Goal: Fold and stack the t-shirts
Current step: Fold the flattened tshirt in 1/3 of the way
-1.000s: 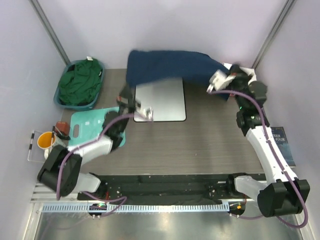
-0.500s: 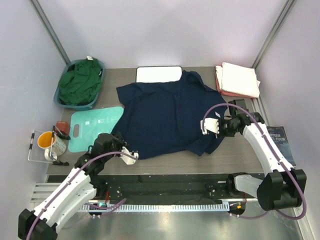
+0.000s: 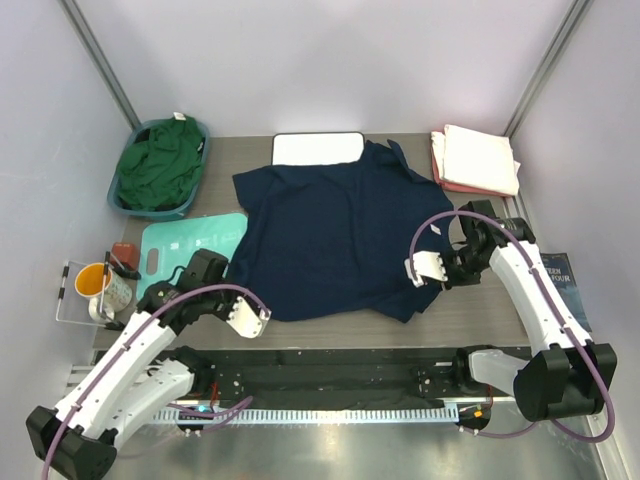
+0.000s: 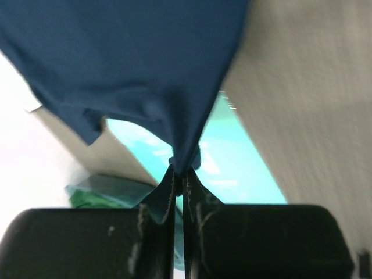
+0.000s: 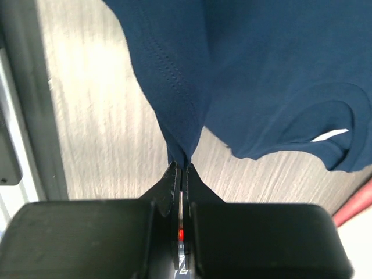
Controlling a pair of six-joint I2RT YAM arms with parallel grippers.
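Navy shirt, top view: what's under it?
A white board pokes out at its far edge, near part covered by the navy shirt. Grey table around. Anything else beneath is hidden.

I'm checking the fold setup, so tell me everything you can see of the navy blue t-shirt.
The navy blue t-shirt is soft cloth, spread open and mostly flat on the wood-grain table, slightly wrinkled. Its far edge overlaps the white board. The left end effector and the right end effector are each shut on a pinch of its near edge, pulling the cloth there into a peak. The right wrist view shows a stitched hem and a neck opening with a white label.
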